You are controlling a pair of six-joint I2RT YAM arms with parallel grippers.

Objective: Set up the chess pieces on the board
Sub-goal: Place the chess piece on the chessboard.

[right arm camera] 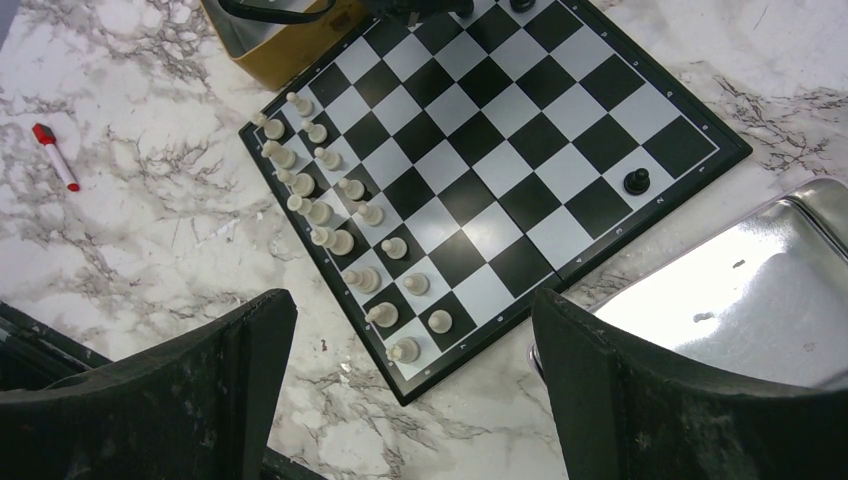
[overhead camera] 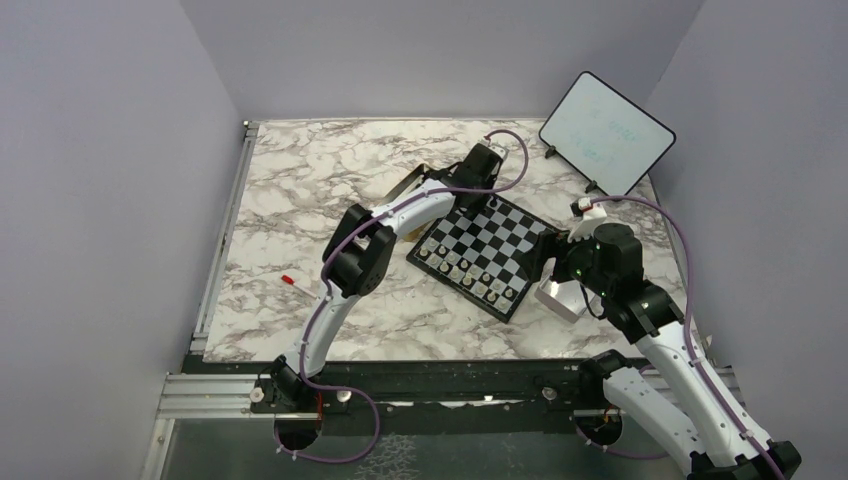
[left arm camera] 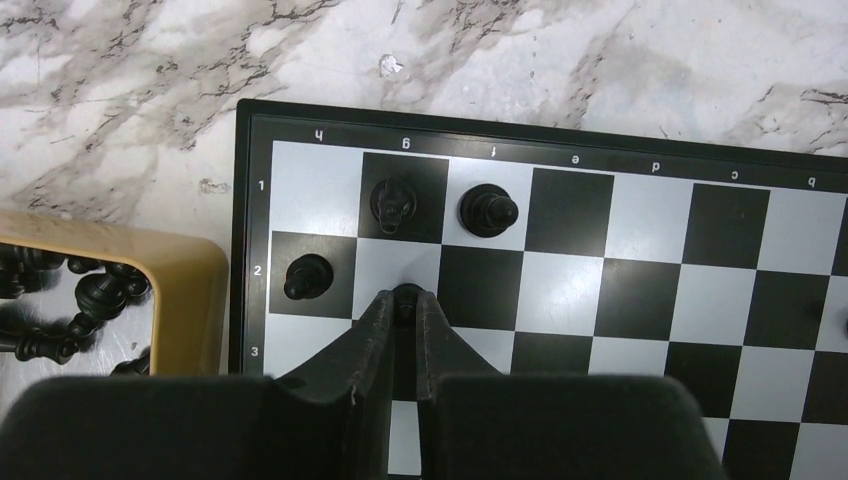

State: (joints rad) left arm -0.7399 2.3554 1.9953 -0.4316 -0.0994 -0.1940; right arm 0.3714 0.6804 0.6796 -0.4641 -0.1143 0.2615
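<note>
Where your left claw (left arm camera: 405,300) reaches the far end of the board (left arm camera: 650,270), its jaws are pinched almost together on a small black piece (left arm camera: 405,291), which stands on a white square in the second row. Just beyond it you have a knight (left arm camera: 395,205) and a bishop (left arm camera: 487,210) on neighbouring back-row squares, and a pawn (left arm camera: 307,277) on the corner file beside the claw. The gold tin (left arm camera: 190,300) just beside that edge of the board holds more black pieces (left arm camera: 90,295). Your right claw (right arm camera: 408,310) hangs spread wide and empty by the board's right side, away from the two rows of pale pieces (right arm camera: 340,215). A lone pawn (right arm camera: 636,181), also black, stands by the right edge, near the silver tray (right arm camera: 760,290). A red marker (right arm camera: 55,155) lies on the table (right arm camera: 130,250), well left of the board.
</note>
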